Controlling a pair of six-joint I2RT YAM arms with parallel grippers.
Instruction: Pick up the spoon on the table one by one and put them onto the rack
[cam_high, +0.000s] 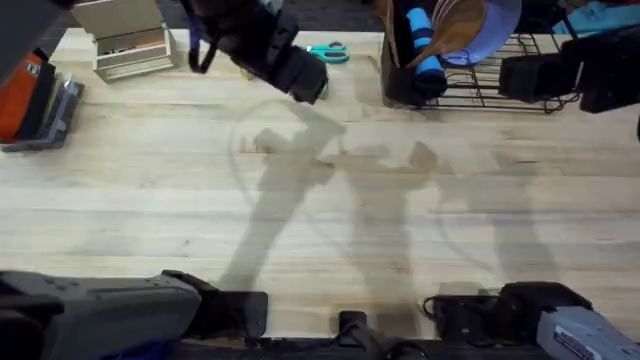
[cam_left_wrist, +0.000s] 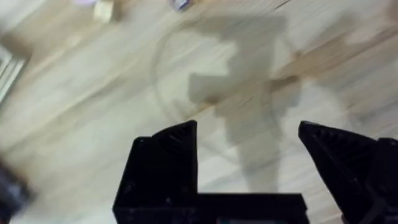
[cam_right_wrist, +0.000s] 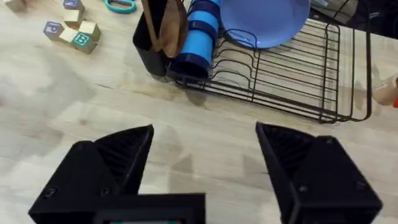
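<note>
Overhead view: the wooden spoons stand with bowls up in the black holder at the end of the wire dish rack, beside a blue cylinder and a blue plate; no spoon can be made out lying on the bench, so the task appears to be at or near its end. Right wrist view: the same wooden spoon sits in the holder ahead of the right claw, the rack extending away beyond it.

Handling, as a judgement: such a spoon is light, rigid and not fragile, with a dry, matt surface unlikely to slip. The slim straight handle is the natural place to grip, near mid-length and across its width, so that the spoon does not swing about the pads.

Pose: the right claw hangs above bare bench just short of the rack, released, its fingers spread wide and nothing between them. The left claw in the left wrist view is likewise released and empty, fingers well apart, pointing down at the bench; the left arm reaches far forward, with teal scissors just beyond it.
</note>
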